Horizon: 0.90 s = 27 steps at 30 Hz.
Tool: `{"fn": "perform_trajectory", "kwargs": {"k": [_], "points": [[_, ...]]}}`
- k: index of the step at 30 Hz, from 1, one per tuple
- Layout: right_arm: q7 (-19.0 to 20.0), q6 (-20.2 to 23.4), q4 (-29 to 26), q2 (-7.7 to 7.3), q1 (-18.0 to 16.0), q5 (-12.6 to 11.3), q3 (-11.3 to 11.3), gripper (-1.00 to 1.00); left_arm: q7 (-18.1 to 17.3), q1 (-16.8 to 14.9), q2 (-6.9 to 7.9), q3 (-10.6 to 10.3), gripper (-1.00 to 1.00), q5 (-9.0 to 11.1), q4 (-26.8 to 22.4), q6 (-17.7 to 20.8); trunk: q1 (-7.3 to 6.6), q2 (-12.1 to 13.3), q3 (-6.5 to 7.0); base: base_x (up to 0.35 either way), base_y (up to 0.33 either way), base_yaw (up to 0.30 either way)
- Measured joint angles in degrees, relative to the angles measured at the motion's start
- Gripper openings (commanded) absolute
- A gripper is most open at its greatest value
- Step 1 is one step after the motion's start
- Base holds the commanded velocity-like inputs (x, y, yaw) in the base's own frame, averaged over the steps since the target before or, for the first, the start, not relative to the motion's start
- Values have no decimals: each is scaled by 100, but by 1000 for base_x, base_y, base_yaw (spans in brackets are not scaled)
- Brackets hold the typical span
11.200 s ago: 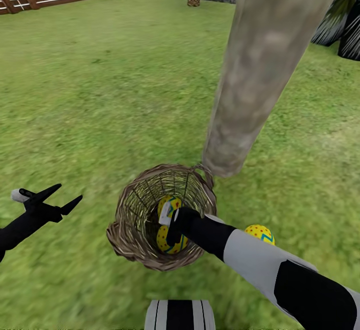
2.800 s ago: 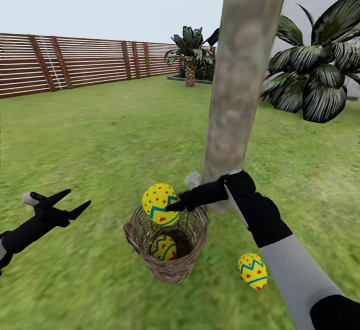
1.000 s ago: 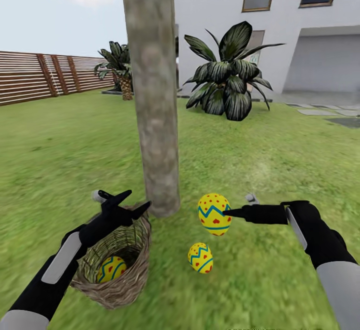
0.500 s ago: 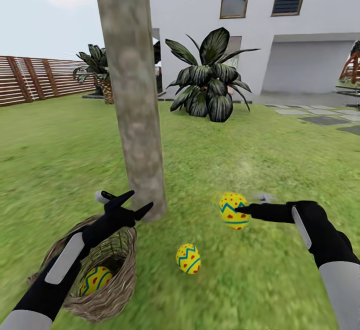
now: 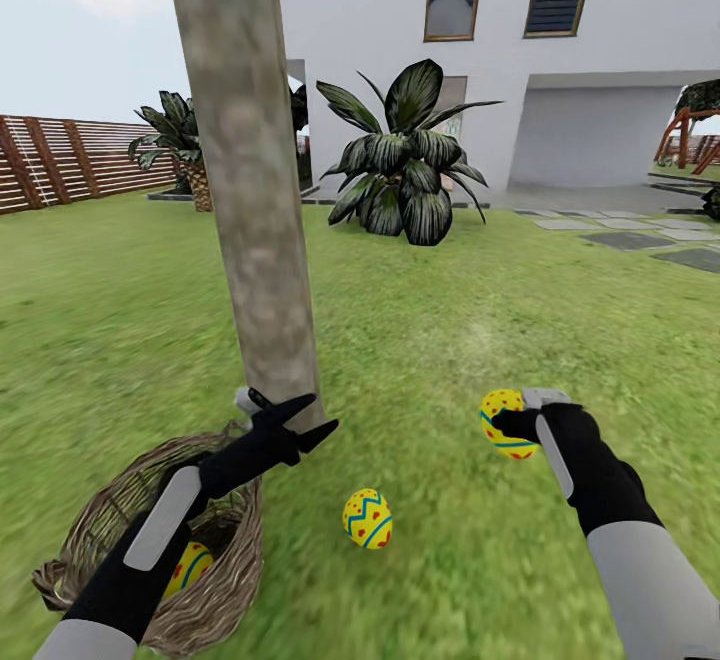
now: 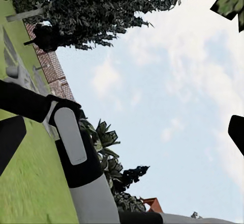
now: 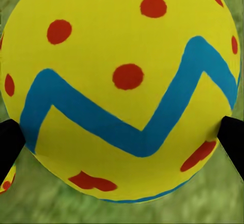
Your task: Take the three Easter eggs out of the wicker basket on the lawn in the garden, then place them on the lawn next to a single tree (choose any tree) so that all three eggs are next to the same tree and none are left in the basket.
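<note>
My right gripper [image 5: 508,424] is shut on a yellow Easter egg [image 5: 500,420] with a blue zigzag, held low over the lawn [image 5: 440,340] to the right of the tree [image 5: 250,200]. In the right wrist view that egg [image 7: 122,91] sits between the two black fingertips [image 7: 9,142]. A second egg [image 5: 367,518] lies on the grass in front of the trunk. A third egg [image 5: 190,565] rests inside the wicker basket [image 5: 100,530] at the lower left. My left gripper [image 5: 300,422] hangs open over the basket's far rim, close to the trunk's base.
A broad-leaved striped plant [image 5: 405,165] grows behind the tree, with a white house [image 5: 560,60] beyond it. Grey stepping stones [image 5: 640,235] lie at the far right. A slatted wooden fence [image 5: 60,160] runs along the left.
The head camera has swung right. My right gripper has moved the held egg a little to the right. The left gripper has edged toward the trunk.
</note>
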Motion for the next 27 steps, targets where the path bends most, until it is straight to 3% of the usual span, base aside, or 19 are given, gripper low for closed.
{"fn": "perform_trajectory", "kwargs": {"k": [2,4,27], "points": [[-5,-6,-20,8,0,2,249,-100,-1,0,-3,2,100,13,-18,0,0,0,5,0,0,-136],[-6,-9,-24,19,0,2,356,-100,-1,0,-3,3,100,22,1,0,0,0,16,0,0,-191],[25,-9,-8,33,0,-41,391,-100,7,0,-64,-6,100,-36,20,-9,0,0,144,0,0,-204]]}}
